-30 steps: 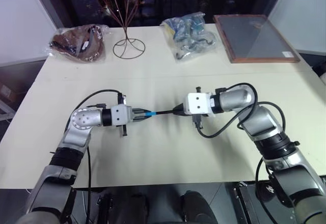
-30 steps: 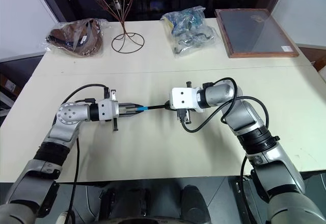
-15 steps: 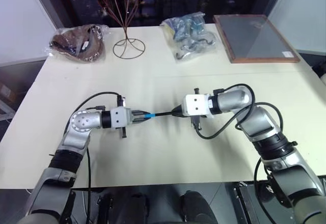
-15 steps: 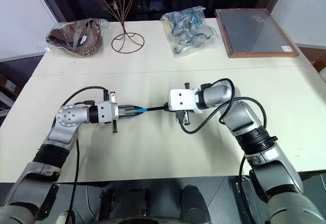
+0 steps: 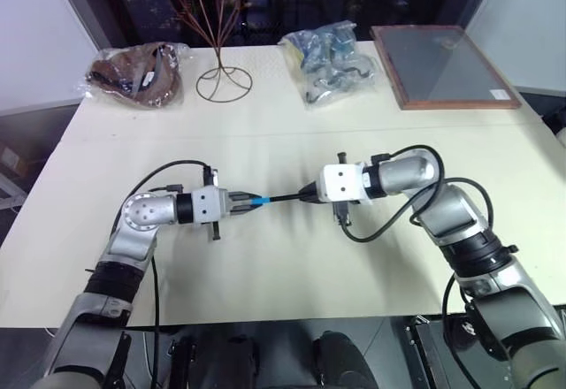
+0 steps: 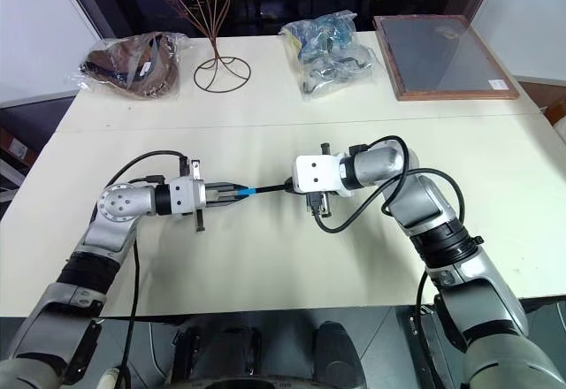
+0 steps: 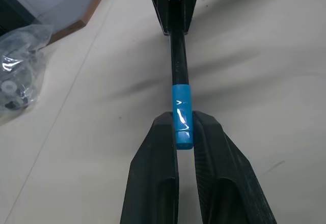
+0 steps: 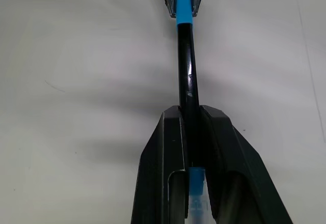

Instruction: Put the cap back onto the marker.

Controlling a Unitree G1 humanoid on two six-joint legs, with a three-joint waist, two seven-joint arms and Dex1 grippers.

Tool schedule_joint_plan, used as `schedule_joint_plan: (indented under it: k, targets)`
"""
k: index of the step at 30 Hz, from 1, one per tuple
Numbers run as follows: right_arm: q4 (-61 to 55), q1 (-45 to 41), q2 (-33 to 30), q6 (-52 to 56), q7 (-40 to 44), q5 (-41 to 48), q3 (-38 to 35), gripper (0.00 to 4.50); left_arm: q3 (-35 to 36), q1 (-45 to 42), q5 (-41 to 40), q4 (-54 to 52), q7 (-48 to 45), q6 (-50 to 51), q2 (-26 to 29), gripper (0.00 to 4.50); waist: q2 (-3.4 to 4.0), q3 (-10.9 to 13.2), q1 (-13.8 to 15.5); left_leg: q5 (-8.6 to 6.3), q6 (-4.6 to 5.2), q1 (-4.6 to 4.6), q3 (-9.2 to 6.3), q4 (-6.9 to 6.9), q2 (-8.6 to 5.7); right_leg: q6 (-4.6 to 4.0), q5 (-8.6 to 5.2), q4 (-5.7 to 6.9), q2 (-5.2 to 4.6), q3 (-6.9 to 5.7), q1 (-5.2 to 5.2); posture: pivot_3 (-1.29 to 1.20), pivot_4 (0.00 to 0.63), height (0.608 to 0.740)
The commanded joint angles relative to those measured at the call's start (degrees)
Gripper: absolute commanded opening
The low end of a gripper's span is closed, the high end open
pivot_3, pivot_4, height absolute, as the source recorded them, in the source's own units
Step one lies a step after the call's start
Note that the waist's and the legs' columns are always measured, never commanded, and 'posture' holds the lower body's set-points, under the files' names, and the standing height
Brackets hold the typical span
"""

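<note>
The left gripper (image 5: 248,202) has its two black fingers pressed close on both sides of the cap (image 5: 258,202). The right gripper (image 5: 305,193) has its fingers squeezed tight on the marker (image 5: 281,197).

In the head views, the two grippers point at each other over the white table (image 5: 283,265). The marker is held up in the air between them. Next to a second ago, almost nothing has moved. The arms are in the same spot, and the cap sits on the marker's end as it did before.

At the back of the table lie two clear bags. The left bag (image 5: 137,72) has something brown in it. The bag in the middle (image 5: 332,60) has blue and gray things in it. Between the bags stands a thin wire stand (image 5: 221,80). To the right is a flat tray (image 5: 439,64) with a wooden rim and a gray inside.

In the left wrist view, the cap is bright blue, short and shiny. Its near end sits between the fingertips. The thin black marker runs straight from it to the other gripper.

In the right wrist view, the black marker goes out from between the fingers to the blue cap at its far end. A light blue band (image 8: 196,180) on the marker shows deep between the fingers.
</note>
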Motion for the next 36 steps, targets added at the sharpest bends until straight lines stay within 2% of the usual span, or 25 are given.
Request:
schedule_joint_plan:
  k: [1, 5, 11, 16, 19, 22, 29, 36]
  targets:
    - [-0.37, -1.78, -1.21, -1.3, 0.8, 1.85, -1.76, 0.0, 1.83, 1.27, -1.63, -2.83, 1.06, 0.49, 1.4, 2.27, 0.0, 0.0, -0.01, 0.0, 0.0, 0.0, 0.0, 0.0, 0.01, 0.0, 0.0, 0.0, 0.0, 0.0, 0.0, 0.0, 0.15, 0.74]
    - [1.09, -2.46, -4.01, -1.96, 1.5, 2.58, -3.33, 0.0, 3.58, 4.3, -2.41, -5.74, 2.19, 1.93, 4.03, 4.42, 0.0, 0.0, 0.0, 0.0, 0.0, 0.0, 0.0, -0.02, 0.02, 0.0, 0.0, 0.0, -0.01, 0.0, 0.0, 0.0, 0.15, 0.74]
    - [2.63, -2.47, -7.06, -2.41, 1.42, 3.55, -5.53, 0.0, 7.27, 9.61, -5.19, -13.23, 4.62, 8.09, 7.43, 4.47, 0.0, 0.0, 0.07, 0.0, 0.0, 0.0, -0.02, -0.06, 0.02, 0.0, 0.0, -0.01, -0.05, 0.0, -0.01, 0.0, 0.15, 0.74]
    - [0.14, 0.11, -6.49, 3.78, -1.85, 6.51, -8.99, 0.0, 12.0, 12.62, -9.42, -19.61, 14.05, 24.02, 5.53, 4.47, 0.0, 0.0, 0.07, 0.0, 0.0, 0.0, -0.01, -0.07, 0.02, 0.0, 0.0, 0.02, -0.04, 0.01, 0.0, 0.0, 0.15, 0.74]
    - [-3.83, 3.22, -4.53, 12.72, -10.03, 6.36, -12.69, 0.0, 13.48, 14.21, -10.16, -24.97, 20.56, 31.97, 3.41, 4.47, 0.0, 0.0, 0.08, 0.0, 0.0, 0.0, 0.0, -0.07, 0.02, 0.0, 0.0, 0.04, -0.04, 0.01, 0.01, 0.0, 0.15, 0.74]
    - [-9.36, 6.53, -1.19, 27.22, -20.5, 4.78, -16.69, 0.0, 13.68, 16.27, -9.74, -30.68, 25.16, 38.13, 1.9, 4.47, 0.0, 0.0, 0.13, 0.0, 0.0, -0.02, 0.03, -0.07, 0.0, 0.0, 0.0, 0.1, -0.04, 0.01, 0.02, 0.0, 0.15, 0.74]
    - [-22.71, 14.42, 9.26, 56.68, -39.18, 3.19, -23.95, 0.0, 12.94, 19.24, -10.66, -38.78, 28.95, 45.16, -0.1, 4.47, 0.0, 0.0, 0.77, 0.0, 0.0, -0.03, 0.03, -0.13, 0.0, 0.0, 0.0, 0.11, -0.04, 0.08, 0.02, 0.0, 0.15, 0.74]
    - [-29.19, 21.73, 11.92, 63.64, -47.41, 2.46, -25.23, 0.0, 13.4, 19.53, -12.82, -41.47, 28.51, 49.06, 0.21, 4.47, 0.01, 0.0, 1.59, 0.0, 0.0, -0.02, 0.1, -0.13, -0.07, 0.0, 0.0, 0.07, -0.14, 0.19, 0.0, 0.0, 0.15, 0.74]
